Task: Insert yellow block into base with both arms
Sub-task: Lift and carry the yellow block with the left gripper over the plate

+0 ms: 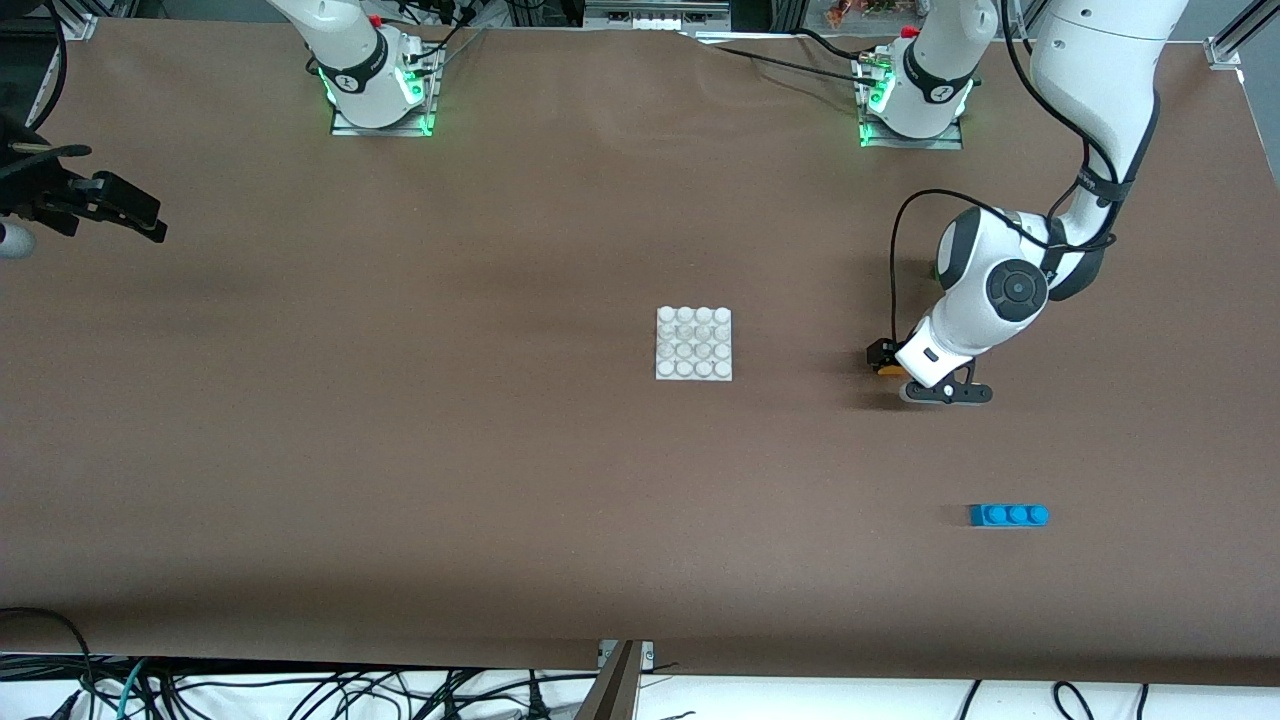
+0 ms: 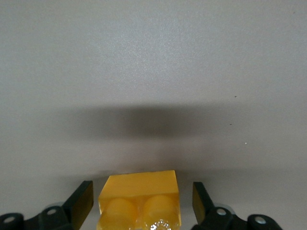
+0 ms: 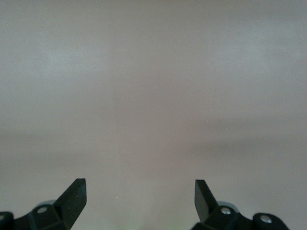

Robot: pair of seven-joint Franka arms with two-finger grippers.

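Observation:
The yellow block sits on the table toward the left arm's end, beside the white studded base at mid-table. My left gripper is down at the table with the block between its fingers. In the left wrist view the yellow block lies studs up between the open fingers, with a gap on each side; the left gripper is not closed on it. My right gripper waits at the right arm's end of the table, and in its wrist view it is open and empty over bare table.
A blue three-stud brick lies nearer the front camera than the left gripper. A sliver of green shows by the left arm's elbow, mostly hidden. The brown table spreads wide around the base.

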